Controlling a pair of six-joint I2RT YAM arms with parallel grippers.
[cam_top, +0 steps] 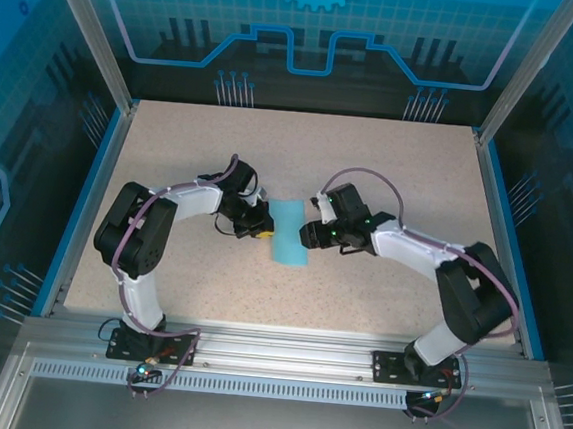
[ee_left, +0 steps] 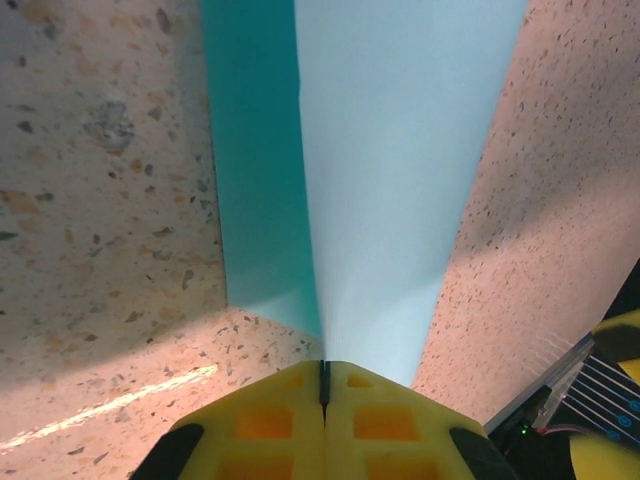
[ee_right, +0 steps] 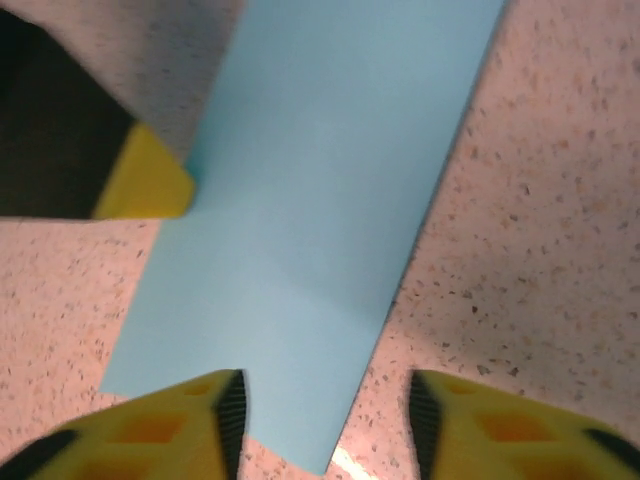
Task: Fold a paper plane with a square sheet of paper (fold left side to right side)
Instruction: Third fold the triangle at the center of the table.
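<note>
The square sheet of paper [cam_top: 288, 237] lies mid-table as a narrow light-blue folded strip. My left gripper [cam_top: 263, 225] is at its left edge. In the left wrist view the yellow jaws [ee_left: 323, 372] are pressed together, with the paper [ee_left: 390, 150] running up out of the seam, one layer lifted beside a darker one. My right gripper [cam_top: 308, 234] is at the strip's right side and stands open [ee_right: 325, 415]. One finger is over the paper [ee_right: 320, 200], the other over bare table. The left gripper's fingertip [ee_right: 150, 185] is about midway along the left edge. A paper plane is out of view.
The speckled beige table [cam_top: 390, 173] is bordered by a blue rim [cam_top: 500, 223] and aluminium posts at the back corners. Both arms reach in from the near edge and meet at the paper. Part of the right gripper [ee_left: 600, 400] shows in the left wrist view.
</note>
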